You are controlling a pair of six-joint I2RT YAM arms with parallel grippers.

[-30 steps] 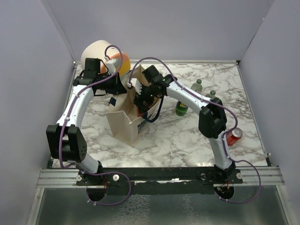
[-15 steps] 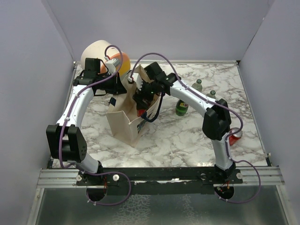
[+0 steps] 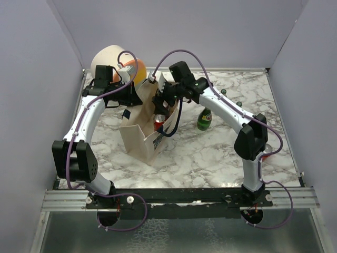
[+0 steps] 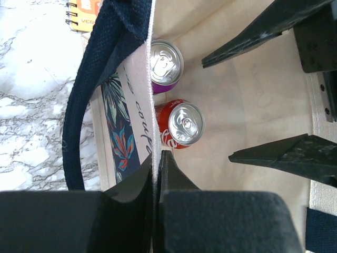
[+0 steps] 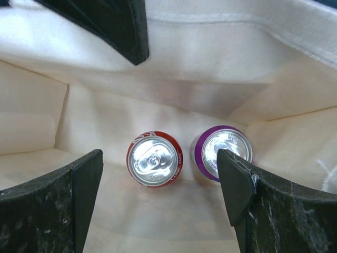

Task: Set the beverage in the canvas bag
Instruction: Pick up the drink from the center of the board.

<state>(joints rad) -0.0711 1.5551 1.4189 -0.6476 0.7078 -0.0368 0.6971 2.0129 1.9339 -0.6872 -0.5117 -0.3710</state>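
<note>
On the marble table, slightly toward 9 o'clock from its middle: the canvas bag, upright, with the mouth open.

Down on the floor of the bag, through the right wrist camera: the red soda can, upright, with the top up and touched by no finger. Just beside it at 3 o'clock: a purple can, also upright.

Above both cans: the right gripper, spread wide and holding nothing, with one finger at 9 o'clock of the red soda can and the other over the 3 o'clock edge of the purple can. In the top view, hanging over the mouth of the bag near its 1 o'clock corner.

At the 11 o'clock rim of the bag: the left gripper, pressed closed on the cloth wall, just next to a dark navy strap handle. On the outer side of that wall: a printed band with leaves and letters.

Outside the bag:
- a green bottle at 3 o'clock, apart from the bag
- a cream-and-orange drum at 11 o'clock, in the far corner of the table
- an orange spiral notebook on the marble, only partly in view
</note>
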